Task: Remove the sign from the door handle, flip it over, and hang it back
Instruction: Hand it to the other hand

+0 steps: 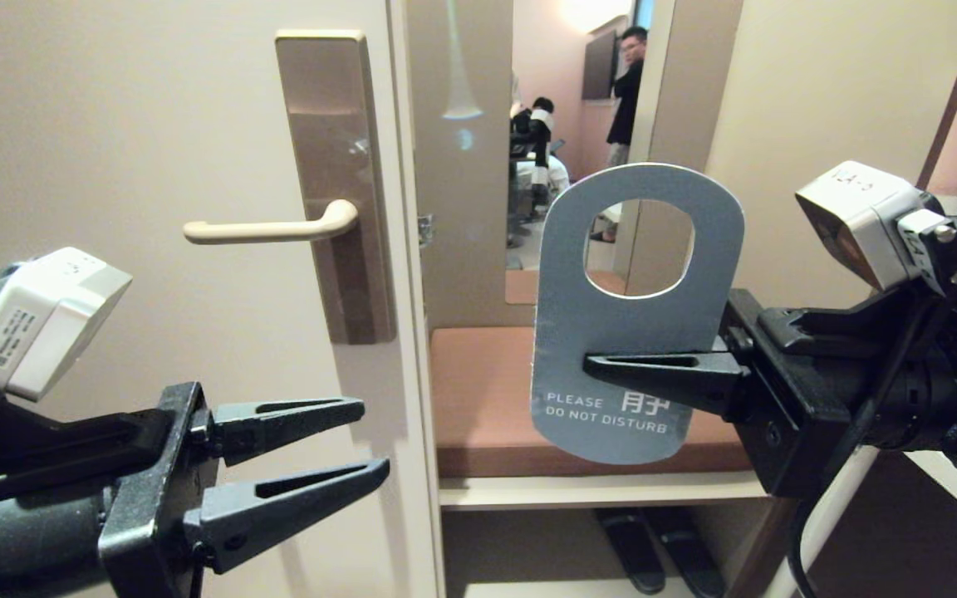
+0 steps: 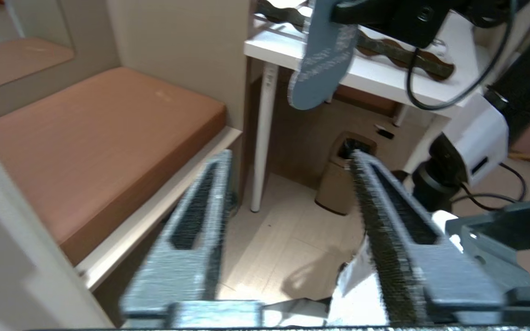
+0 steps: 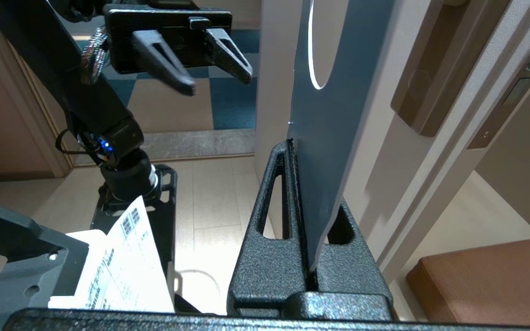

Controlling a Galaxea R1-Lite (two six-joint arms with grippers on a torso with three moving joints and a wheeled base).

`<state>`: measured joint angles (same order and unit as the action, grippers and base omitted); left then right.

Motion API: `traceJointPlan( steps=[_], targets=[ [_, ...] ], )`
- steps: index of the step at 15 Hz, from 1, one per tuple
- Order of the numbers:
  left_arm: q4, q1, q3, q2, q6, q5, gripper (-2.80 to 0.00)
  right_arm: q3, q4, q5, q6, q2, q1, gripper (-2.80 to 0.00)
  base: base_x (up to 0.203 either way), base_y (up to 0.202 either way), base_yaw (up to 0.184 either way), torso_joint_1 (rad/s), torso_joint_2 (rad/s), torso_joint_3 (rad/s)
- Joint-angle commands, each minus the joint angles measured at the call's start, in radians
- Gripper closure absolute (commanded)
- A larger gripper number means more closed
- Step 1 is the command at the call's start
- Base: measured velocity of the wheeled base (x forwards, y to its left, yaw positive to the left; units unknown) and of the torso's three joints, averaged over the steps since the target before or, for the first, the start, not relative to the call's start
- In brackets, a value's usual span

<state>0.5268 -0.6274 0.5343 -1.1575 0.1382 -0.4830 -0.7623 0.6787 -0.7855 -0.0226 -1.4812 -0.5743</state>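
Observation:
The sign (image 1: 611, 332) hangs upright in the air to the right of the door edge, blue face with white text toward me, round hole at the top. My right gripper (image 1: 591, 365) is shut on the sign's right edge at mid-height; in the right wrist view the sign (image 3: 338, 105) stands pinched between the black fingers (image 3: 269, 220). The door handle (image 1: 271, 228), a cream lever on a brown plate (image 1: 337, 183), is bare. My left gripper (image 1: 370, 436) is open and empty, low and left, below the handle. The sign (image 2: 320, 59) shows at the top edge in the left wrist view.
A brown cushioned bench (image 1: 487, 399) lies beyond the door edge (image 1: 412, 332), with slippers (image 1: 653, 548) on the floor under it. A mirror (image 1: 561, 124) behind the sign shows a person standing. A small bin (image 2: 343, 179) and a white desk (image 2: 384, 69) sit to the side.

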Motion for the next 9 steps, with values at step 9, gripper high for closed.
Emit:
traceJointPlan(
  steps=[9],
  targets=[
    [0.086, -0.075, -0.007, -0.053, 0.008, -0.003, -2.80, -0.023, 0.013, -0.054, 0.000, -0.026, -0.060, 0.00, 0.000, 0.000, 0.000, 0.000, 0.00, 0.000]
  ],
)
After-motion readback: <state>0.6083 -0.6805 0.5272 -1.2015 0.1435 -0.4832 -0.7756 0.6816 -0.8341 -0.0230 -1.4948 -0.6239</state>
